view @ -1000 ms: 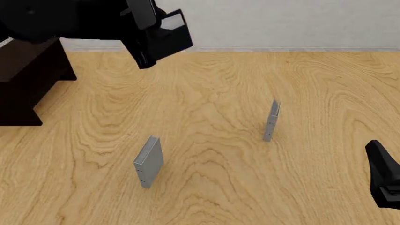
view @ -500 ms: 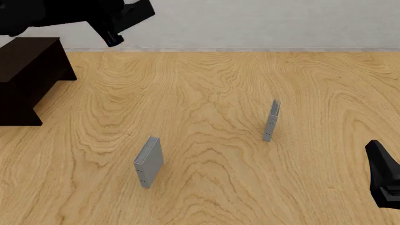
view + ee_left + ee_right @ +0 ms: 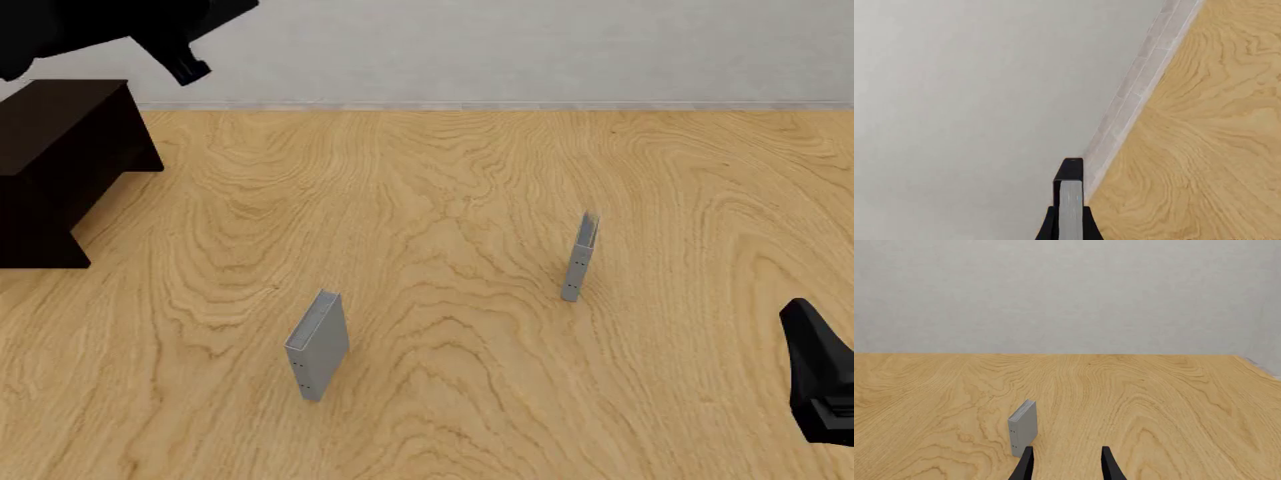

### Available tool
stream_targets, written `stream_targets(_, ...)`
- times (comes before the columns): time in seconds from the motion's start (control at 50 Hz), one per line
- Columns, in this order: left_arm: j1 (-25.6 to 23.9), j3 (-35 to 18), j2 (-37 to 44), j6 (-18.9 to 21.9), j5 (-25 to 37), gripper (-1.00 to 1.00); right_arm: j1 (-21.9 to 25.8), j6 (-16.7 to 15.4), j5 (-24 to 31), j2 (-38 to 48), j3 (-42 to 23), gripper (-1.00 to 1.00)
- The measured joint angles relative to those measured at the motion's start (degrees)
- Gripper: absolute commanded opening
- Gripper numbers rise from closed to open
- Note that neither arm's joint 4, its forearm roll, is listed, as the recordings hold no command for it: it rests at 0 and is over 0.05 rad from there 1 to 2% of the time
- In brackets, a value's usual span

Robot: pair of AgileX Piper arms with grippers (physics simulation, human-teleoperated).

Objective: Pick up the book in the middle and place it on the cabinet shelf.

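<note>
The book [image 3: 1071, 202], black with a pale page edge, shows end-on in the left wrist view, clamped between my left gripper's [image 3: 1069, 231] two fingers and held high with the wall behind it. From the front, my left gripper [image 3: 184, 52] is a dark mass at the top left, just above and right of the cabinet shelf [image 3: 64, 130]; the book cannot be told apart from the arm there. My right gripper [image 3: 798, 318] rests low at the right edge. Its fingers [image 3: 1025, 466] stand apart with nothing between them.
Two grey books stand upright on the wooden table: a light-grey one [image 3: 316, 345] front left of centre and a very thin one [image 3: 579, 257] right of centre. The right wrist view shows a grey book [image 3: 1023, 434] just beyond the fingertips. A pale wall runs along the table's far edge.
My left arm has swung left with the book, from above the table's far left-centre to the cabinet's upper right corner. The right arm and grey books have not moved.
</note>
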Motion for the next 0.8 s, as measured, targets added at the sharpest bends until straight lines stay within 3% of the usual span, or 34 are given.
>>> stream_targets(0.8,10.04,6.18,2.62,14.38,-13.73,-1.0,0.0,0.0,0.0,0.0,0.0,1.0)
